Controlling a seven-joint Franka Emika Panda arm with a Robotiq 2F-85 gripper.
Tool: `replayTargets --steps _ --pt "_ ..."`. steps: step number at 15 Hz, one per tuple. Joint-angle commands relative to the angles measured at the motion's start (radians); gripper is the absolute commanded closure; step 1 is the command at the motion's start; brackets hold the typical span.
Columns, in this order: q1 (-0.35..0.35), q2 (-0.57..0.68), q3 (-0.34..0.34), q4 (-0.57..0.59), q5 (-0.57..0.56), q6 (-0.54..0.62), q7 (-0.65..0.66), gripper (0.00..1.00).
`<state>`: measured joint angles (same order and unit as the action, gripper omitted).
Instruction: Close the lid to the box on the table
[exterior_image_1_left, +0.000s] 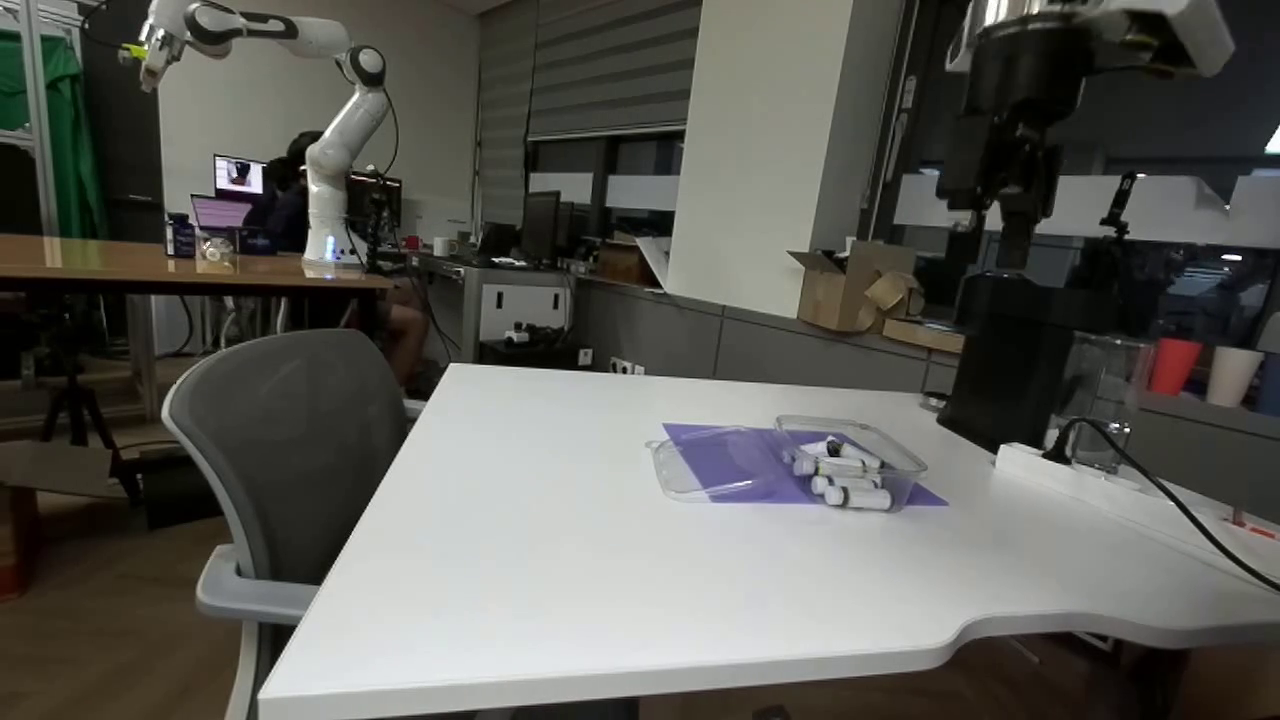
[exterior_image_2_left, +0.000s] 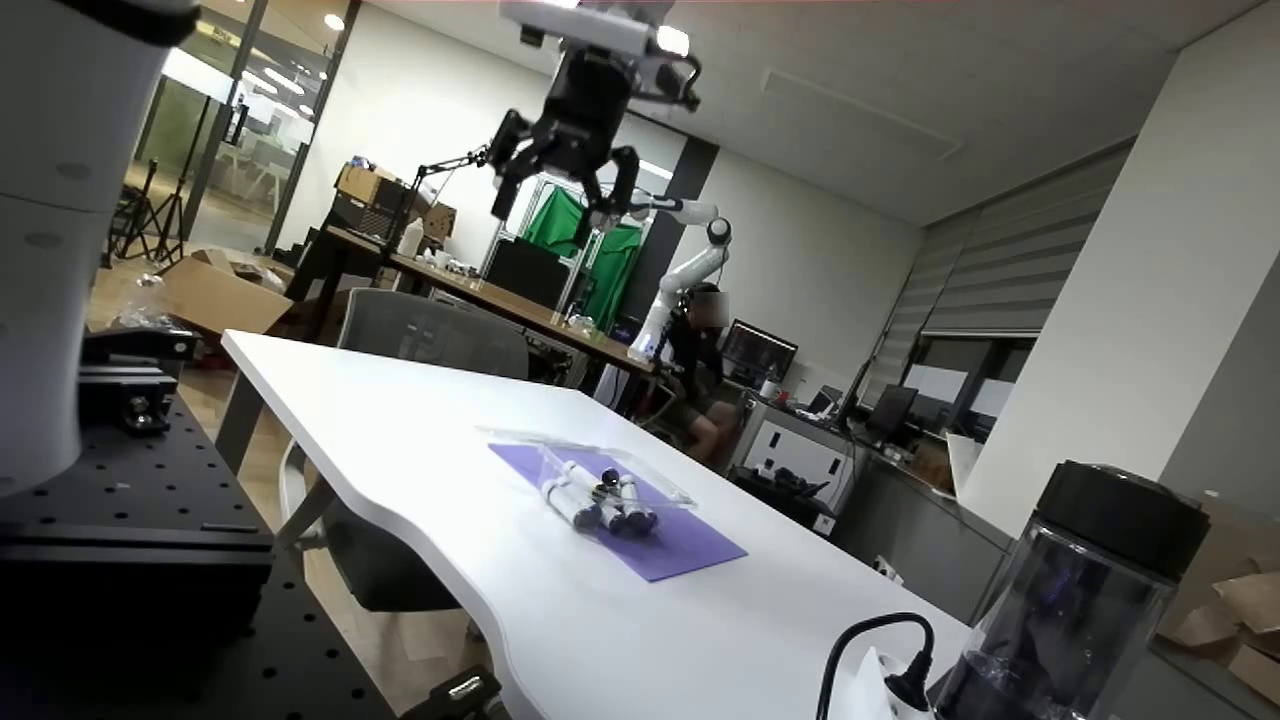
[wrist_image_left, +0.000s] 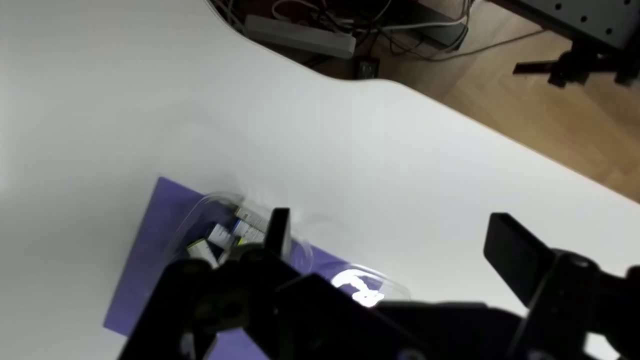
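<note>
The box is a clear plastic container holding several small white bottles. It stands open on a purple sheet on the white table. Its clear lid lies flat, folded out beside it. In an exterior view the box and lid show faintly. My gripper is high above the table, open and empty, also in an exterior view. In the wrist view the open fingers partly cover the box and most of the lid.
A white power strip with a black cable and a clear container with a black lid stand at one table edge. A grey chair is at another edge. Cardboard boxes sit on the window ledge.
</note>
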<state>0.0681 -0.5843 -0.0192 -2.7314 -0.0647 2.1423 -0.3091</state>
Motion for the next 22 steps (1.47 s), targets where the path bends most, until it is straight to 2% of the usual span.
replayTargets --steps 1,2,3,4,8,17,22 --pt "0.037 0.068 0.065 -0.125 -0.098 0.127 -0.007 0.0" --pt "0.037 0.159 0.089 -0.065 -0.14 0.14 0.001 0.0" --pt "0.023 0.183 0.122 -0.086 -0.203 0.156 0.039 0.0" --pt "0.043 0.114 0.074 -0.087 -0.133 0.117 0.004 0.0" --pt "0.041 0.198 0.105 -0.078 -0.182 0.147 0.017 0.0" --pt "0.039 0.198 0.105 -0.074 -0.191 0.147 0.017 0.0" --pt "0.027 0.298 0.21 -0.073 -0.486 0.247 0.069 0.0"
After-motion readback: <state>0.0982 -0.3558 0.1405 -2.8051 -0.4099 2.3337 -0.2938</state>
